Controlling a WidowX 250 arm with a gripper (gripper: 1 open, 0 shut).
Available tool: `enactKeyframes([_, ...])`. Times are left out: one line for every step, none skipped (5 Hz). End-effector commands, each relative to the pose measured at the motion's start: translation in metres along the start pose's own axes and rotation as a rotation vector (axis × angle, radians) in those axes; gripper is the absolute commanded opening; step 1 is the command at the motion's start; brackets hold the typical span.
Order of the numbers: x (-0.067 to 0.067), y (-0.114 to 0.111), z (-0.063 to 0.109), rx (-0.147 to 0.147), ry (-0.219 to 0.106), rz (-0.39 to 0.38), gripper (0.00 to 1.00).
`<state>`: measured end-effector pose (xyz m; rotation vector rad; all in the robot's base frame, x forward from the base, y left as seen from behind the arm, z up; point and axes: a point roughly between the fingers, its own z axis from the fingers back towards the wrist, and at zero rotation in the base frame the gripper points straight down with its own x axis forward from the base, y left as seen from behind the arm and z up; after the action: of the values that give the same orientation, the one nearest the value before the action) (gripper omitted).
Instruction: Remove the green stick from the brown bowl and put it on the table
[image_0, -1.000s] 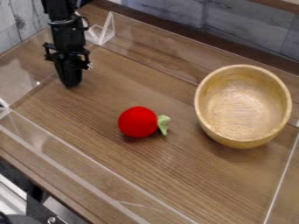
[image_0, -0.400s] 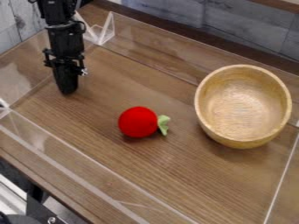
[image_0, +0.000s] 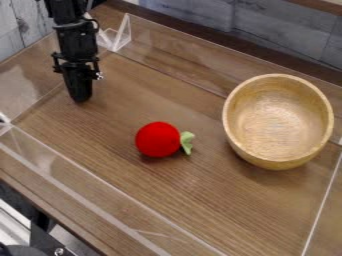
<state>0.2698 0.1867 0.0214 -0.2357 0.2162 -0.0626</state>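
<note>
The brown bowl (image_0: 278, 120) stands on the table (image_0: 120, 180) at the right, and its inside shows only bare wood. No green stick shows in it. The only green in view is a small piece (image_0: 187, 143) against the right side of a red ball (image_0: 158, 139) at the table's middle; it is too small to tell what it is. My gripper (image_0: 80, 94) hangs at the far left, pointing steeply down with its tips close to the tabletop. It is shut, and I see nothing between its fingers. It is far from both the bowl and the ball.
Low clear acrylic walls (image_0: 160, 40) edge the tabletop on all sides. One corner of them rises just behind the gripper. The red ball lies between the gripper and the bowl.
The gripper has tilted slightly while staying in the same spot at the far left. The ball, the green piece and the bowl have not moved.
</note>
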Motion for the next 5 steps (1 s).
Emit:
enactKeyframes([-0.006, 0.004, 0.038, 0.038, -0.096, 0.033, 0.0])
enactKeyframes([-0.009, -0.012, 0.062, 0.048, -0.137, 0.021, 0.0])
enactKeyframes([-0.013, -0.041, 0.08, 0.05, -0.158, -0.015, 0.0])
enactKeyframes([-0.02, -0.066, 0.084, 0.045, -0.168, -0.096, 0.0])
enactKeyframes([-0.03, -0.093, 0.075, 0.046, -0.165, -0.173, 0.0])
